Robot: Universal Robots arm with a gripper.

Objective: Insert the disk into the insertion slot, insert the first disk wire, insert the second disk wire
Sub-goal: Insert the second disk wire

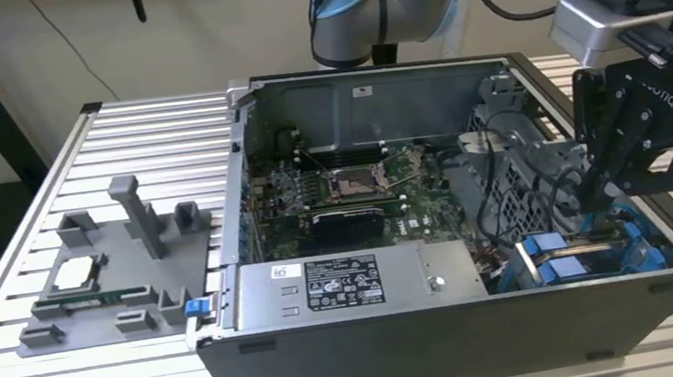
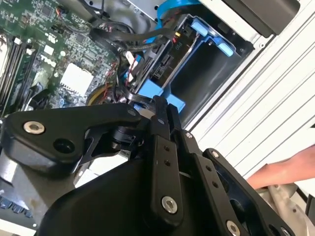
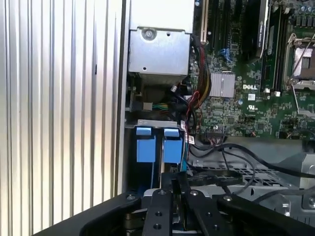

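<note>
Disk point(image 2: 160, 73) sits in slot point(image 2: 206, 73), half hidden; hand point(image 2: 160, 105) clenched above.

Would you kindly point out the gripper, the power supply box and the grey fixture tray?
gripper point(image 1: 597, 187), exterior view, between its fingertips.
power supply box point(image 1: 340, 282), exterior view, on its white label.
grey fixture tray point(image 1: 125, 206), exterior view, on its upright post.

The white label point(image 1: 344, 282) on the power supply point(image 1: 446, 275) bears print that cannot be made out.
</note>
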